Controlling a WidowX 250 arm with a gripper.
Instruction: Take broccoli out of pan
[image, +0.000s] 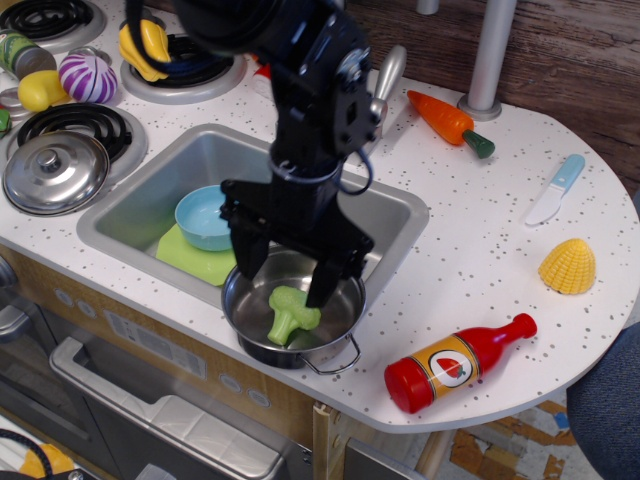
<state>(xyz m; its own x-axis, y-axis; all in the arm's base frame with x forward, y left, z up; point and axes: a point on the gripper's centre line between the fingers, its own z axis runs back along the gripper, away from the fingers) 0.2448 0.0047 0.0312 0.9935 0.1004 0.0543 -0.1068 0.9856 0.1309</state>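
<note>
Observation.image: white speckled bench (480, 230) with steel sink (385, 215) before a dark wood-plank wall, black gripper (284, 287) spread apart over the pan (250, 320) at the front edge, straddling the broccoli (290, 315) lying inside, unclamped.

Light-green broccoli (291, 314) lying inside steel pan (243, 318)

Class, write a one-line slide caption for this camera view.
Open gripper lowered into the steel pan, fingers straddling the toy broccoli.
</note>
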